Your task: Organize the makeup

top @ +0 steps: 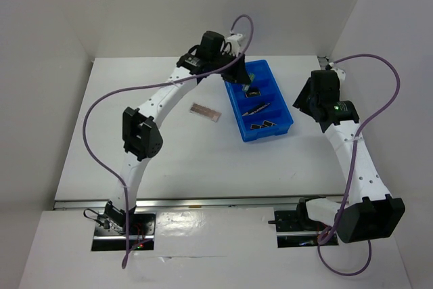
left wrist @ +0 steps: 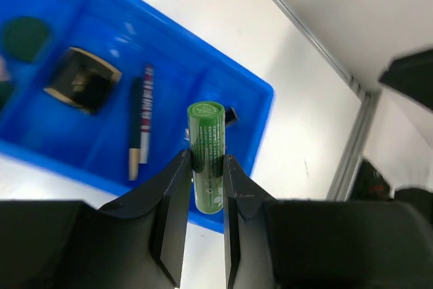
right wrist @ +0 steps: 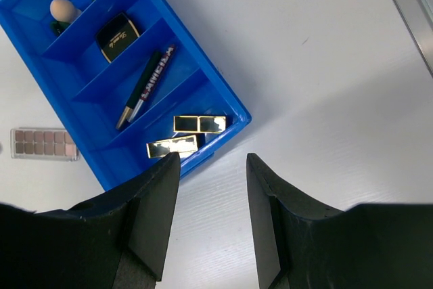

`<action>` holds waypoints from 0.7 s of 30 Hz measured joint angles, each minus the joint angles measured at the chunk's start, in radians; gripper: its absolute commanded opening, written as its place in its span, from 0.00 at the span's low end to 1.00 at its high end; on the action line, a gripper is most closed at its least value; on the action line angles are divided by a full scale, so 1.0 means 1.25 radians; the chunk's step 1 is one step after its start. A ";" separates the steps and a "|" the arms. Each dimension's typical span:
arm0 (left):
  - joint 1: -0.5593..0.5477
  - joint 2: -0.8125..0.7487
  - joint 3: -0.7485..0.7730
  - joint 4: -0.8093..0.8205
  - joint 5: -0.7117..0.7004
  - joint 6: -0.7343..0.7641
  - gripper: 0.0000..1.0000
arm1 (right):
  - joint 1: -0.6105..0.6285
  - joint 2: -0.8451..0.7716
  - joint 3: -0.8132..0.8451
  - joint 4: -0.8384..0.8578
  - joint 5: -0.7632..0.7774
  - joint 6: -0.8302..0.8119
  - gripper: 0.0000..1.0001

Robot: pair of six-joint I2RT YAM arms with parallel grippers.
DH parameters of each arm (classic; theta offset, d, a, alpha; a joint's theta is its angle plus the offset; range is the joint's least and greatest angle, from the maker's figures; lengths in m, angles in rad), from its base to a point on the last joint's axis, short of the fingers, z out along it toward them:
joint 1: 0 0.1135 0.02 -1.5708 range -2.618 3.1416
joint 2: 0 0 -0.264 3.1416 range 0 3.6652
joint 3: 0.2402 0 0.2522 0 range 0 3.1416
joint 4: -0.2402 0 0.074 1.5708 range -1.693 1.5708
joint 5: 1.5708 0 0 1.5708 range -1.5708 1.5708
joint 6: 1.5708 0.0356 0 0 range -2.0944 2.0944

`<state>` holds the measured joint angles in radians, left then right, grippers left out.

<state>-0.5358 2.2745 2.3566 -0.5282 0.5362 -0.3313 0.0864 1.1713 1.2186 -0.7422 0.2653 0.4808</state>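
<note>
Palette (top: 206,112) on white table (top: 169,160), white walls (top: 135,5)

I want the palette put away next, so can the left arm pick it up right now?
Probably not yet: the left gripper is shut on a green tube over the blue tray. The palette itself lies uncovered on the table.

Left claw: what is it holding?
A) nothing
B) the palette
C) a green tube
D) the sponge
C: in the left wrist view, the left claw has its fingers closed on either side of a green tube, which stands upright between them.
</note>
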 measured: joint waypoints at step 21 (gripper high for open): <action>-0.094 0.133 -0.044 0.003 0.100 0.096 0.00 | -0.002 0.000 0.000 -0.001 0.001 0.000 0.53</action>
<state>-0.6537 2.4405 2.3020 -0.5240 0.6613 -0.2115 0.0834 1.1709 1.2186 -0.7429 0.2661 0.4808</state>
